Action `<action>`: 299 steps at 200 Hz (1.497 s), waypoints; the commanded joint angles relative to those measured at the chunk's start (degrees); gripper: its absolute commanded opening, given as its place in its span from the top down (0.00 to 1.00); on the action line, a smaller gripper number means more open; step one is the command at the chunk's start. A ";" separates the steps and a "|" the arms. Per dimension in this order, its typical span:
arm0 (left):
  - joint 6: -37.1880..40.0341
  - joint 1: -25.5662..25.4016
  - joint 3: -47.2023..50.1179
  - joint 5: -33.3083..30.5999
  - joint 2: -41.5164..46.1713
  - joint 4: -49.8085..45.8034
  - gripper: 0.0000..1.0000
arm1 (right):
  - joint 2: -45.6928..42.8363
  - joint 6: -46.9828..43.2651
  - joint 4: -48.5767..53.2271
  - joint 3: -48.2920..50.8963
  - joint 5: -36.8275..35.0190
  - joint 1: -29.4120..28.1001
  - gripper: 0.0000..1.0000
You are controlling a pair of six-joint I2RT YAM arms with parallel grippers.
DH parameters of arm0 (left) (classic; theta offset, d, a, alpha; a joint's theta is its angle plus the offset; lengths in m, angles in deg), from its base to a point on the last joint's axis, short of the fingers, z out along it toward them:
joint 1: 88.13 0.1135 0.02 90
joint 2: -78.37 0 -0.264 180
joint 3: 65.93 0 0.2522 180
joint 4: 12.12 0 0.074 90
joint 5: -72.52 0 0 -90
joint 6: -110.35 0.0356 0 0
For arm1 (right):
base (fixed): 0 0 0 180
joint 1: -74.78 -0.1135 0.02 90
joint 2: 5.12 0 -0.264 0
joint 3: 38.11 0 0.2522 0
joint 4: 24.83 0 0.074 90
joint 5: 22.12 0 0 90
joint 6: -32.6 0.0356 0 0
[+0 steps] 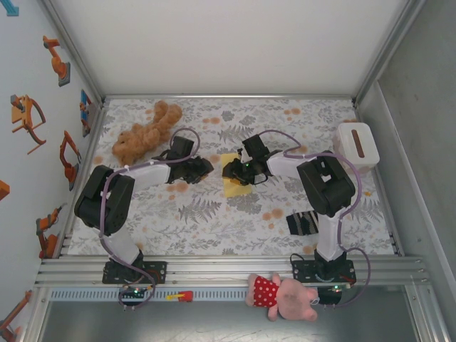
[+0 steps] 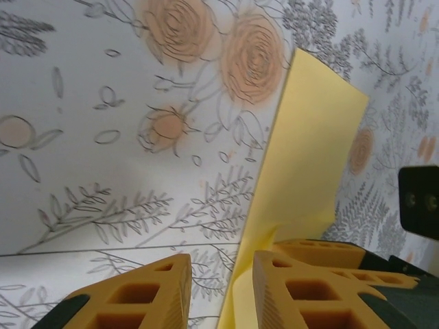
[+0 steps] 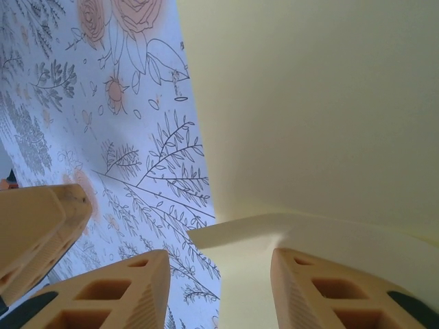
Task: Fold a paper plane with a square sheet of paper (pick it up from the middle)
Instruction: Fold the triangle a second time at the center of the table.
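Loosely, paper (image 2: 309, 171) edge inside right gripper

We're looking into a robotics lab cell: aluminium framing (image 1: 228, 96) is boxing in the floral bench (image 1: 214, 221), left arm (image 1: 107, 199) and right arm (image 1: 326, 187) sitting bolted at the near rail (image 1: 228, 269).

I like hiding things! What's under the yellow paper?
The flowery table cover runs under the lifted edge of the yellow paper. Beneath its flat part nothing shows: the paper covers it.
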 commanded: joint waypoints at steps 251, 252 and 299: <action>1.96 -6.26 -9.21 1.25 -13.88 -0.48 0.97 | -3.53 -2.45 3.85 -0.69 -2.13 -0.09 1.00; 2.00 -6.30 -9.21 1.28 -13.88 -0.50 0.97 | -3.69 -2.50 3.86 -0.71 -2.12 -0.09 1.00; 2.20 -6.24 -9.56 2.11 -13.79 0.05 0.97 | -8.58 -5.16 7.10 1.12 -9.20 0.57 0.97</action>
